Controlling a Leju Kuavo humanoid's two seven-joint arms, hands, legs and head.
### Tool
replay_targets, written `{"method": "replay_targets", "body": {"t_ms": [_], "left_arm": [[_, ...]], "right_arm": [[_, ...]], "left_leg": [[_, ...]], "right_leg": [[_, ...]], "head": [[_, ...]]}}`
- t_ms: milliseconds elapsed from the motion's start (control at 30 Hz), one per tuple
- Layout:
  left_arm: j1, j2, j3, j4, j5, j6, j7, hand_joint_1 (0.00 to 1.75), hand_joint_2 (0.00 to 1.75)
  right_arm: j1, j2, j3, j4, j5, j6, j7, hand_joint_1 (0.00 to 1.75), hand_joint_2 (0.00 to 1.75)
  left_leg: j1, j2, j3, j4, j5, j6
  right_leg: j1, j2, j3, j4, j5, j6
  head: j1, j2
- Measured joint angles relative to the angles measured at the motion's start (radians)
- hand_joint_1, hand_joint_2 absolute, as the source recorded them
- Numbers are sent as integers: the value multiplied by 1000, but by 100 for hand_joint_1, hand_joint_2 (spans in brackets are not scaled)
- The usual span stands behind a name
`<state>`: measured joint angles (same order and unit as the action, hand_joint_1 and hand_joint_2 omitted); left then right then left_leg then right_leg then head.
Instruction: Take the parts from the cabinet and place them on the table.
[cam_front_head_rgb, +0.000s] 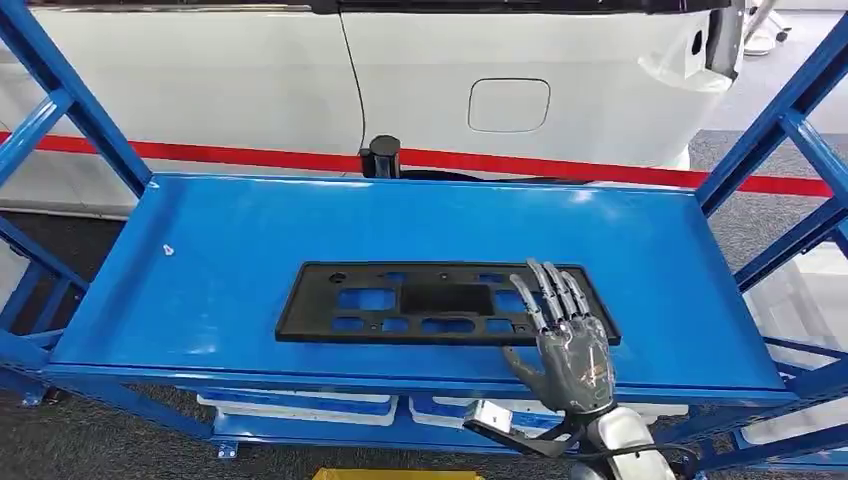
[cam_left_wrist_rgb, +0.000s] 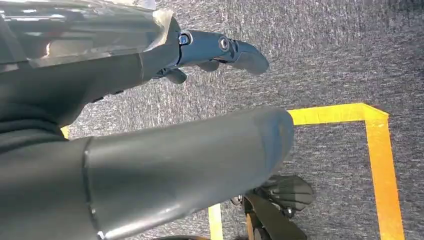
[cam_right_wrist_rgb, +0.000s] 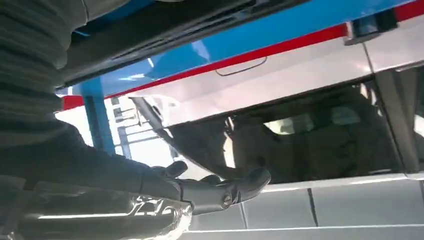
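R hand (cam_front_head_rgb: 570, 345) over black part (cam_front_head_rgb: 440, 302)

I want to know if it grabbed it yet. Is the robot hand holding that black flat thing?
Not yet. The right robot hand hovers over the black panel's right end, fingers spread, holding nothing. The left robot hand is empty too.

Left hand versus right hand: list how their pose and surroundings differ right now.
1. The right hand is raised over the blue shelf, fingers extended above the black part; the left hand hangs down over grey carpet and a yellow floor line.
2. The right hand's fingers are straight and apart; the left hand's fingers look slightly bent.

Shared: neither hand holds anything.
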<state>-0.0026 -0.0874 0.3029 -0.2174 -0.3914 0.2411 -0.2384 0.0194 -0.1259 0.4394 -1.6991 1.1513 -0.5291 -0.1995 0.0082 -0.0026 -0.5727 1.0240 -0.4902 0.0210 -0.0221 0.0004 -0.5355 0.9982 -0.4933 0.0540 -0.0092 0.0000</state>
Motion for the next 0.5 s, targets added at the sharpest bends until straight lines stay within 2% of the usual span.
{"method": "replay_targets", "body": {"t_ms": [167,500], "left_arm": [[0,-1,7,0,-5,4,1,0,0],[-1,-3,18,0,-16,11,1,0,0]], "right_arm": [[-5,1,-41,32,11,-21,23,0,175],[-14,15,-95,79,8,-19,44,0,175]], "left_leg": [[0,0,0,0,0,0],[0,0,0,0,0,0]], "right_leg": [[0,0,0,0,0,0],[0,0,0,0,0,0]], "head": [[0,0],[0,0]]}}
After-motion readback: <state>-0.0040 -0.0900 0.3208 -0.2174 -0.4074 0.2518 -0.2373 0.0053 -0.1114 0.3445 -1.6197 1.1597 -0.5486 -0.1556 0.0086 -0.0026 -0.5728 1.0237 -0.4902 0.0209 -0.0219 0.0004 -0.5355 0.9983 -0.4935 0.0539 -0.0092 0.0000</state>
